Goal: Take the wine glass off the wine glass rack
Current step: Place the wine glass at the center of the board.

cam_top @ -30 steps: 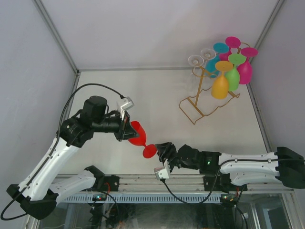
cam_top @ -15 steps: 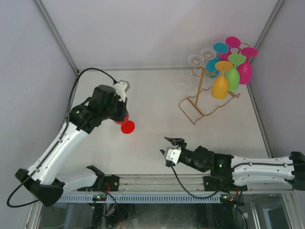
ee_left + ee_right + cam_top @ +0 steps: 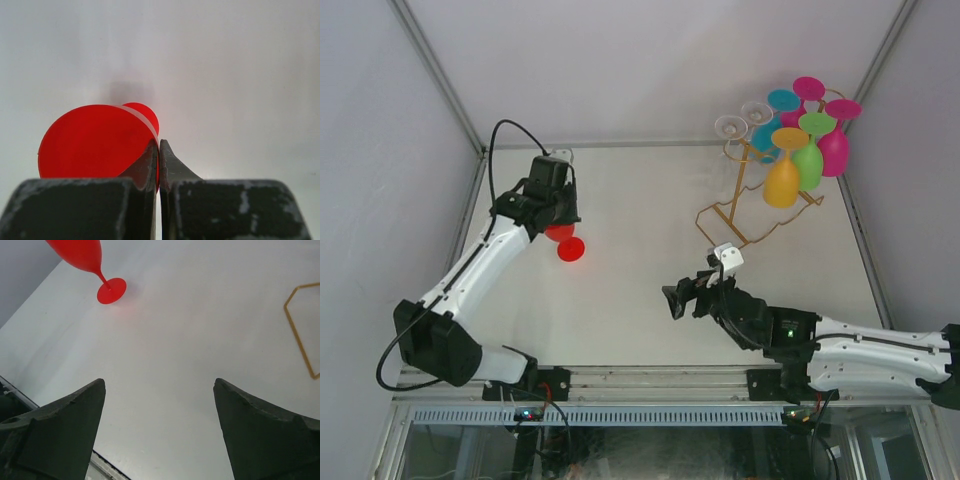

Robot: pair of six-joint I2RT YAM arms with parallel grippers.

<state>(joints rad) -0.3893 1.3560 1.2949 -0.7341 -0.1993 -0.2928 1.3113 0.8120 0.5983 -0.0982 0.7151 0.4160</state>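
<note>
Left arm (image 3: 480,265) reaches forward over the table, left gripper (image 3: 159,145) pinched tight on a red glass (image 3: 95,140). Right arm (image 3: 840,345) stretches low toward centre, right gripper (image 3: 160,385) spread wide.

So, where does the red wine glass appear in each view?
Top external: red wine glass left of centre.
Left wrist: glass lower left, pinched by the left gripper.
Right wrist: glass top left corner.
Shared landmark: gold wine glass rack base, top external and right wrist only.

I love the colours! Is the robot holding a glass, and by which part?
The left fingers pinch the red wine glass at its bowl's rim; right fingers hold nothing.
</note>
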